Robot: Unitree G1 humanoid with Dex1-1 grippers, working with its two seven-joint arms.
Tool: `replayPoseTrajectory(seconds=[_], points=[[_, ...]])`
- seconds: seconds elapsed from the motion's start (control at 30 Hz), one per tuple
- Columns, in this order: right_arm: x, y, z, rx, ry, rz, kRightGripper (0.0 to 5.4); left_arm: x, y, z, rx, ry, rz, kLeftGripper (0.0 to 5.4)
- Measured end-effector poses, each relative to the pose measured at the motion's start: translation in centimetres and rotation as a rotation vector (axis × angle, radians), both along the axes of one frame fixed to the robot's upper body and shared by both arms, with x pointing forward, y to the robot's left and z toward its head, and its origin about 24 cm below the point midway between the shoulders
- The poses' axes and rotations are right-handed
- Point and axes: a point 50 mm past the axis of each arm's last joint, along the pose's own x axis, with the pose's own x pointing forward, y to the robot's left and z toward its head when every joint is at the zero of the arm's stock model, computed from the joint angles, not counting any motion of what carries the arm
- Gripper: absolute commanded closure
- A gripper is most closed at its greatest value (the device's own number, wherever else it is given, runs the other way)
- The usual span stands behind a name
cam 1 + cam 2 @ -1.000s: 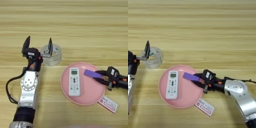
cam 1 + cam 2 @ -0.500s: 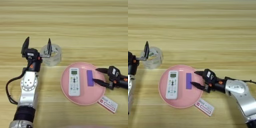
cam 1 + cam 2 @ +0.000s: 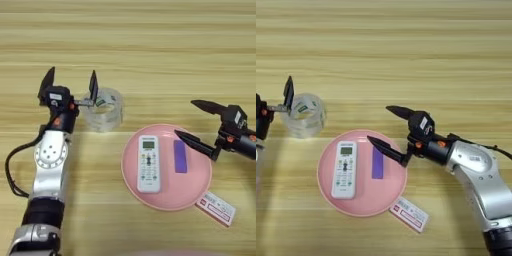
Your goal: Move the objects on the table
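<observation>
A round pink plate [image 3: 165,192] lies on the table [image 3: 150,50], carrying a white remote control [image 3: 147,162] and, to its right, a flat purple block [image 3: 179,156]. My right gripper [image 3: 384,127] stands open just right of the block, one finger over the plate's rim, nothing between its fingers. A red-and-white packet [image 3: 410,214] rests off the plate's lower right edge. The clear tape roll [image 3: 104,108] sits at the left, with my left gripper [image 3: 70,82] open beside it; its right finger is at the roll's left rim.
The far quarter of the wooden table [image 3: 406,40] shows only bare wood grain. A black cable [image 3: 12,170] loops beside my left forearm.
My right gripper let go of the purple block, which now lies flat on the plate, and the open gripper has drawn back to the right and up. The left arm has shifted slightly.
</observation>
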Motion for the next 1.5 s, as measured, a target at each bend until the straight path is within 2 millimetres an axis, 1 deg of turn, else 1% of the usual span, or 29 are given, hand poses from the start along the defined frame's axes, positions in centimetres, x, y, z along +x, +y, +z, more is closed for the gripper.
replayPoseTrajectory(seconds=[0.03, 0.07, 0.2, 0.27, 0.33, 0.4, 0.43, 0.53, 0.57, 0.67, 0.8, 0.9, 1.03, 1.13, 1.3, 1.5], points=[[0.0, 0.1, 0.0, 0.007, -0.001, 0.000, 0.09, 0.4, 0.3, 0.4, 0.015, -0.010, 0.005, 0.00], [0.1, 0.1, 0.1, 0.023, -0.004, -0.010, 0.02, 1.1, 0.9, 0.6, 0.049, 0.005, 0.016, 0.00], [0.2, 0.2, 0.3, 0.070, -0.007, -0.036, 0.02, 2.7, 2.7, 1.2, 0.121, 0.029, 0.054, 0.00], [0.5, 0.1, 0.6, 0.117, -0.017, -0.083, 0.02, 3.4, 3.4, 1.1, 0.146, 0.062, 0.065, 0.00], [0.9, -0.2, 1.0, 0.165, -0.034, -0.144, 0.02, 3.8, 3.6, 1.2, 0.169, 0.076, 0.063, 0.00], [2.4, -1.3, 2.4, 0.278, -0.103, -0.322, 0.02, 4.5, 3.9, 1.4, 0.216, 0.095, 0.049, 0.00], [2.5, -1.3, 2.4, 0.281, -0.104, -0.328, 0.02, 4.5, 3.9, 1.5, 0.217, 0.095, 0.049, 0.00], [3.8, -2.9, 2.7, 0.407, -0.134, -0.553, 0.02, 5.0, 3.8, 1.3, 0.251, 0.129, 0.010, 0.00], [4.1, -3.2, 2.9, 0.427, -0.151, -0.594, 0.02, 5.1, 3.9, 1.4, 0.258, 0.132, 0.006, 0.00], [4.2, -3.8, 3.2, 0.447, -0.207, -0.701, 0.02, 5.6, 4.3, 1.6, 0.271, 0.162, 0.000, 0.00], [4.3, -4.5, 3.0, 0.424, -0.284, -0.829, 0.02, 6.0, 5.2, 0.9, 0.307, 0.242, 0.006, 0.00], [4.3, -4.6, 2.6, 0.404, -0.315, -0.876, 0.02, 6.5, 5.9, 1.1, 0.349, 0.286, 0.029, 0.00], [4.3, -4.2, 2.5, 0.406, -0.324, -0.872, 0.02, 6.8, 6.1, 0.8, 0.414, 0.338, 0.037, 0.00], [4.3, -4.1, 2.4, 0.409, -0.325, -0.870, 0.02, 6.8, 5.9, -0.2, 0.475, 0.388, 0.033, 0.00], [4.2, -4.0, 2.5, 0.421, -0.327, -0.868, 0.02, 7.1, 5.3, -0.8, 0.589, 0.452, 0.029, 0.00], [3.8, -3.9, 3.3, 0.447, -0.355, -0.856, 0.02, 7.1, 4.3, -1.8, 0.689, 0.498, -0.033, 0.00]])
